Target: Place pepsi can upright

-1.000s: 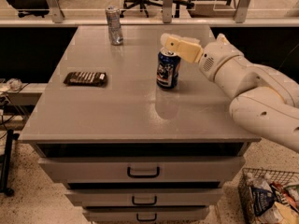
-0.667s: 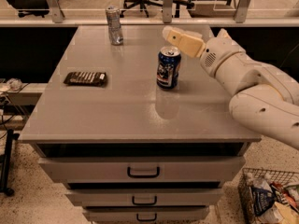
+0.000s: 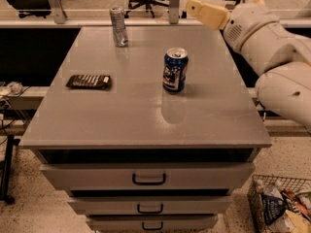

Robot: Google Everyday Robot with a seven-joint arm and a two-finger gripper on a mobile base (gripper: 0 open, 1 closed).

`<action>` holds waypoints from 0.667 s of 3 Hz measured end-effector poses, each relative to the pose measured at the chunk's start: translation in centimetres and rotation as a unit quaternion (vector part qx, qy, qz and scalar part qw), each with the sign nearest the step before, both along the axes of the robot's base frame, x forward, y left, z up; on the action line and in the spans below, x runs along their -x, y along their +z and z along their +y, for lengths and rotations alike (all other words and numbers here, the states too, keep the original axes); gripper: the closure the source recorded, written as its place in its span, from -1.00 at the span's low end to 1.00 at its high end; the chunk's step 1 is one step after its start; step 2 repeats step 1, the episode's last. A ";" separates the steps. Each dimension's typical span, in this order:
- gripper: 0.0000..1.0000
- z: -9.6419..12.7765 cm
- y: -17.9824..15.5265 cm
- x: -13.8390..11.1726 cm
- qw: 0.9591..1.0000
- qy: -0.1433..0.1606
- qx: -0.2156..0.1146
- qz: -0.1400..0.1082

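The blue pepsi can (image 3: 175,70) stands upright on the grey cabinet top (image 3: 146,115), near its middle, silver top up and logo facing me. Nothing touches it. My gripper (image 3: 207,12) is raised above the table's far right part, up and to the right of the can and well apart from it. It holds nothing that I can see. The white arm (image 3: 272,52) comes in from the right edge.
A taller slim silver can (image 3: 118,26) stands at the far left of the top. A dark flat packet (image 3: 89,81) lies at the left. Drawers (image 3: 148,178) are below the front edge. A wire basket (image 3: 282,208) with items sits on the floor at the right.
My gripper has drawn back from the pepsi can, moving up and to the right. The can stays upright in the same spot.
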State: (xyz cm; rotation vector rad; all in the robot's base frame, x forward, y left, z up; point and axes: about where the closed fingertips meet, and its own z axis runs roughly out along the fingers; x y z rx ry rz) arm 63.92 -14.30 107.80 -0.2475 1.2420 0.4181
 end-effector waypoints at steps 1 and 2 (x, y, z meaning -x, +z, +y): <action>-1.00 0.2 0.3 -0.2 1.000 0.000 0.003 -0.003; -1.00 0.2 0.3 -0.2 1.000 0.000 0.003 -0.003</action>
